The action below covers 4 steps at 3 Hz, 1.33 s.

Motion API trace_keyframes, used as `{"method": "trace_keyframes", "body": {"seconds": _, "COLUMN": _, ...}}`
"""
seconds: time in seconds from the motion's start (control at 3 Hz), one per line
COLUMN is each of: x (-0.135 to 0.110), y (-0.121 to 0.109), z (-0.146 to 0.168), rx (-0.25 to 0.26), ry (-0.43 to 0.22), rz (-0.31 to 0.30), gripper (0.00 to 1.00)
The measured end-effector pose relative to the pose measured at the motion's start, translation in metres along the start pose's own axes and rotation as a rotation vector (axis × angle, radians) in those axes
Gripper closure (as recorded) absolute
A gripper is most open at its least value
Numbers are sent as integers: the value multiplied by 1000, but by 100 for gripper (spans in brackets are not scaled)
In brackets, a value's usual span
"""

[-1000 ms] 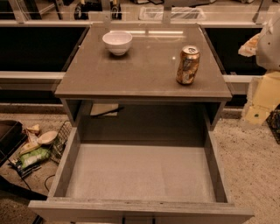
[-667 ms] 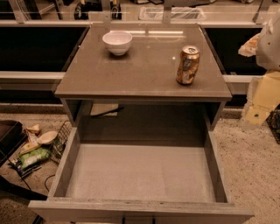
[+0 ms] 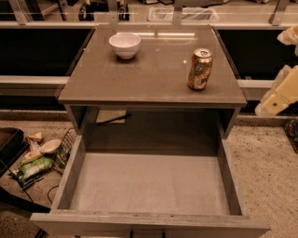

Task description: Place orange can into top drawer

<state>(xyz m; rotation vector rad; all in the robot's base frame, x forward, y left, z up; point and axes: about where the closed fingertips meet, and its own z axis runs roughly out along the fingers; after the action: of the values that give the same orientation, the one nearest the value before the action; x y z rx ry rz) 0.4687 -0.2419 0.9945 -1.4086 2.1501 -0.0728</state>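
The orange can [image 3: 199,69] stands upright on the right side of the cabinet top [image 3: 153,79], near the front edge. The top drawer [image 3: 149,186] is pulled fully out below it, with its light grey bottom bare. My gripper [image 3: 278,95] is at the far right edge of the camera view, beside the cabinet and apart from the can, well above the level of the cabinet top. It holds nothing that I can see.
A white bowl [image 3: 125,45] sits at the back left of the cabinet top. Clutter and a wire basket [image 3: 42,155] lie on the floor to the left of the drawer. A counter with railings [image 3: 177,14] runs behind the cabinet.
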Motion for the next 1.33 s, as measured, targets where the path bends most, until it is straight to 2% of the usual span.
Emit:
{"method": "trace_keyframes", "body": {"seconds": 0.33, "x": -10, "y": -43, "z": 17, "rx": 73, "ry": -198, "rz": 102, "gripper": 0}}
{"method": "trace_keyframes", "body": {"seconds": 0.67, "x": -22, "y": -86, "z": 48, "rx": 111, "ry": -378, "rz": 202, "gripper": 0}}
{"method": "trace_keyframes", "body": {"seconds": 1.0, "x": -31, "y": -107, "z": 94, "rx": 103, "ry": -524, "rz": 285, "gripper": 0}}
{"method": "trace_keyframes", "body": {"seconds": 1.33, "x": -47, "y": -119, "z": 138, "rx": 80, "ry": -643, "rz": 319, "gripper": 0}}
